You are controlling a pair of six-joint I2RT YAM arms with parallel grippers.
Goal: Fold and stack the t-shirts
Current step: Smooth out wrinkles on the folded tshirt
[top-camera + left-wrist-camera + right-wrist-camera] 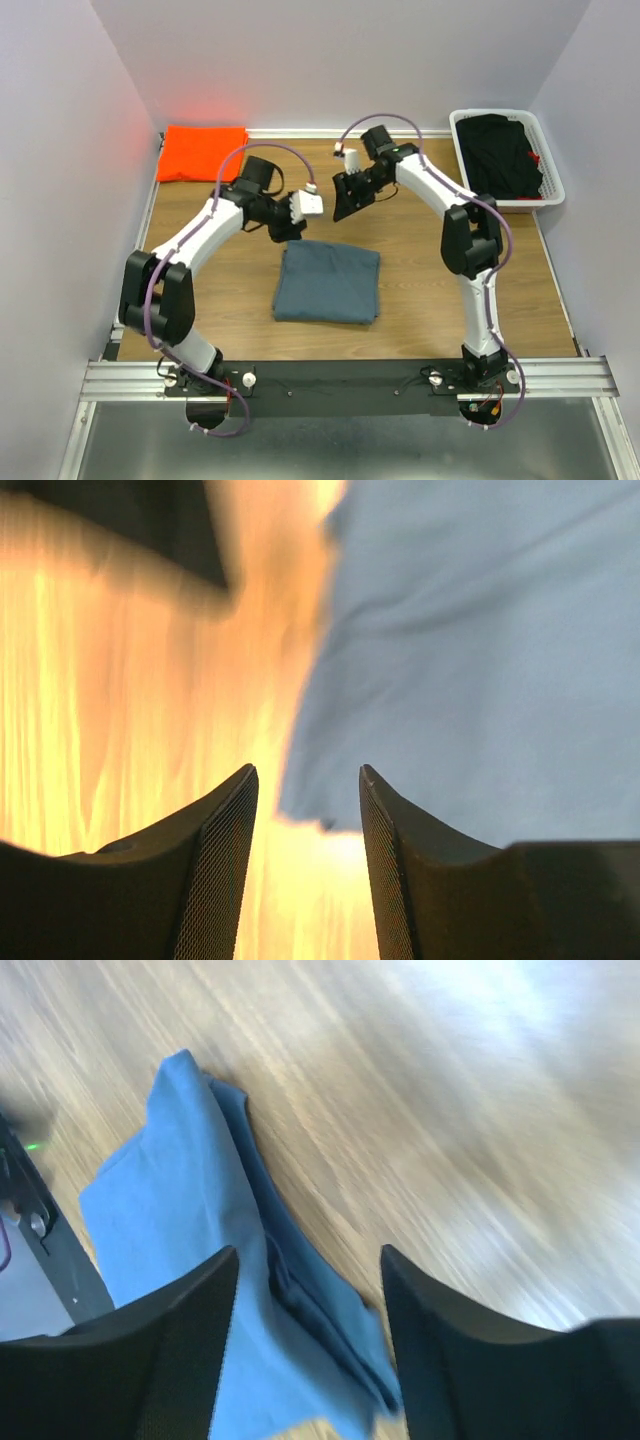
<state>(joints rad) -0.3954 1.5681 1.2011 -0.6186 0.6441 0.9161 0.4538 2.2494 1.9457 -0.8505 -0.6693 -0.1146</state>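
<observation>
Left gripper (305,772) and right gripper (308,1250) hung with fingers spread, empty, the blue-grey shirt (328,285) just below them; a straight lift would likely spare the fold.

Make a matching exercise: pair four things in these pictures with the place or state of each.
Things
1. slate-blue t-shirt
2. orange t-shirt
3. white basket
4. left gripper

Places or states
A. far-left corner of the table
B. far right, holds dark clothes
C. folded, mid-table
D. open, nothing held

Pairs: 1-C, 2-A, 3-B, 4-D
</observation>
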